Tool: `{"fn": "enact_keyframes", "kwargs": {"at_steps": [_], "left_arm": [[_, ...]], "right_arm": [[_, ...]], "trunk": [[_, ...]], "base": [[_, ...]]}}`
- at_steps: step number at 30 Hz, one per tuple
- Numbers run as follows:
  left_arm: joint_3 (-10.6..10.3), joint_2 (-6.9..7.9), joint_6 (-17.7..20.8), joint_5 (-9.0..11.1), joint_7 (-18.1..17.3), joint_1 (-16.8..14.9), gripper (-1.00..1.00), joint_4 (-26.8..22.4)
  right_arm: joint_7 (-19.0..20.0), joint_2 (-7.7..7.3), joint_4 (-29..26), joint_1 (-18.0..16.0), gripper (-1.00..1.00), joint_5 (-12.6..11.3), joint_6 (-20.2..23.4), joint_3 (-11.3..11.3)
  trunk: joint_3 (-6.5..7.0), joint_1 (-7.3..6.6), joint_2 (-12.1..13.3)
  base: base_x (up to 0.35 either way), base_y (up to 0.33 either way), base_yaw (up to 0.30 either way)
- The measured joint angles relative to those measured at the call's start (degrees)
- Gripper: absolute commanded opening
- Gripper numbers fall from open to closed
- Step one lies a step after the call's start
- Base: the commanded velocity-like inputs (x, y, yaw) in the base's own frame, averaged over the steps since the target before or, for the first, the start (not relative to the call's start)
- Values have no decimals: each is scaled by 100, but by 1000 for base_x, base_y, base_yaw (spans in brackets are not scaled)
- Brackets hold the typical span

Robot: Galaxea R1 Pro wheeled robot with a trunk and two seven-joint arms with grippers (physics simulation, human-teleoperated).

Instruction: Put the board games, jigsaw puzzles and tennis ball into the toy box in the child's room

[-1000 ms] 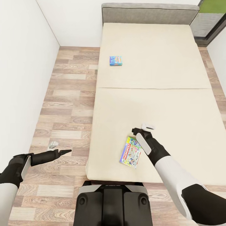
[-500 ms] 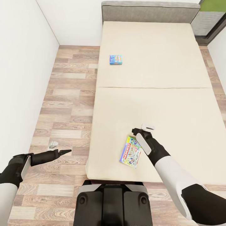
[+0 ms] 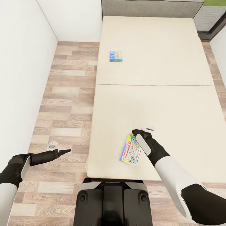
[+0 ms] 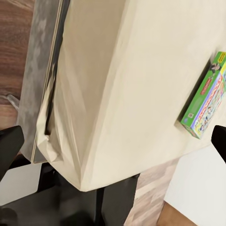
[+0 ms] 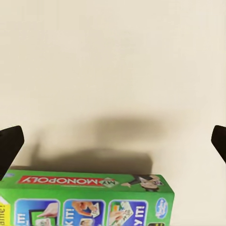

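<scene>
Early in the task, judging by the layout: two board games lying on the wide beige two-mattress bed point(image 3: 175, 103), none lifted, none near a toy box. Large pale-green flat board game box with red title band point(image 3: 131, 153) resting flat near the bed's foot edge, at about 6 o'clock on the mattress in the head view; small blue flat board game box point(image 3: 115, 56) well apart, up at about 11 o'clock near the bed's left edge. Everything left to do, as far as can be seen: both bed games to carry off, plus whatever waits at the table.

Right gripper point(image 3: 140, 130) hovering just beside the green box's far end, at about 1 o'clock from it, jaws spread wide and empty; in the right wrist view both dark fingertips point(image 5: 9, 143) set far apart, with the box's red-banded edge point(image 5: 89, 195) low between them and bare mattress ahead. Left gripper point(image 3: 64, 152) held out over the wood-plank floor point(image 3: 69, 94) off the bed's left side, holding nothing; fingers wide apart at the left wrist view's edges.

Against the earlier frames: whole head view shifted, headboard sliding toward the top edge and bed contents drifting up slightly, a camera move rather than a move of the boxes. Arms in nearly the same pose, right gripper lowered a touch toward the green box.
</scene>
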Motion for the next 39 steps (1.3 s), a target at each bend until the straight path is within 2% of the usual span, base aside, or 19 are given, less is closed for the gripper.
{"fn": "enact_keyframes", "kwargs": {"at_steps": [12, 39], "left_arm": [[3, 0, 0, 0, -12, 0, 100, 0], [3, 18, 3, 0, -42, 0, 100, 0]], "right_arm": [[0, 7, 2, 0, 100, 11, -9, 0], [0, 44, 2, 9, 100, 22, -81, 61]], "trunk": [[-92, 0, 0], [-99, 0, 0]], "base": [[-1, 0, 0], [-20, 0, 0]]}}
